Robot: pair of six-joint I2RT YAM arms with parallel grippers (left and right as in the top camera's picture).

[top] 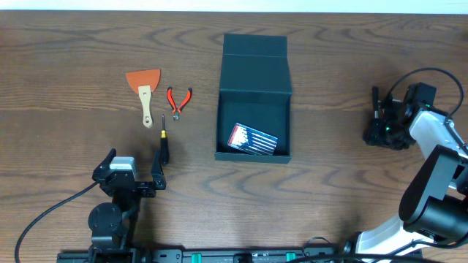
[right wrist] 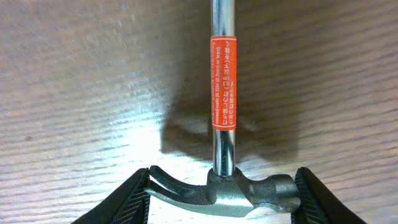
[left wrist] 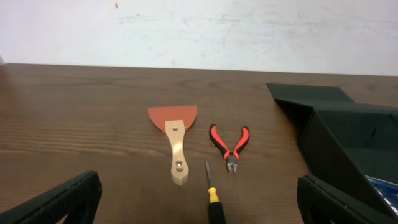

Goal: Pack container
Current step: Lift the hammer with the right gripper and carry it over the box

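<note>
The container (top: 255, 76) is a dark teal box with its flap lid folded back, and a striped packet (top: 253, 139) lies inside. In the left wrist view its wall (left wrist: 348, 143) fills the right side. My right gripper (top: 385, 128) is shut on a hammer (right wrist: 224, 81), the steel head (right wrist: 242, 193) wedged between both fingers just over the wood at the far right. My left gripper (top: 134, 166) stands open at the front left with nothing in it. A screwdriver (left wrist: 213, 196) lies on the table just ahead of its wide-apart fingers (left wrist: 62, 202).
Left of the container lie an orange scraper (top: 144, 89) with a wooden handle, red-handled pliers (top: 178, 100) and the black-and-yellow screwdriver (top: 164, 142). The same scraper (left wrist: 174, 134) and pliers (left wrist: 229, 146) lie ahead of the left gripper. A cable (top: 44, 212) trails from the left arm.
</note>
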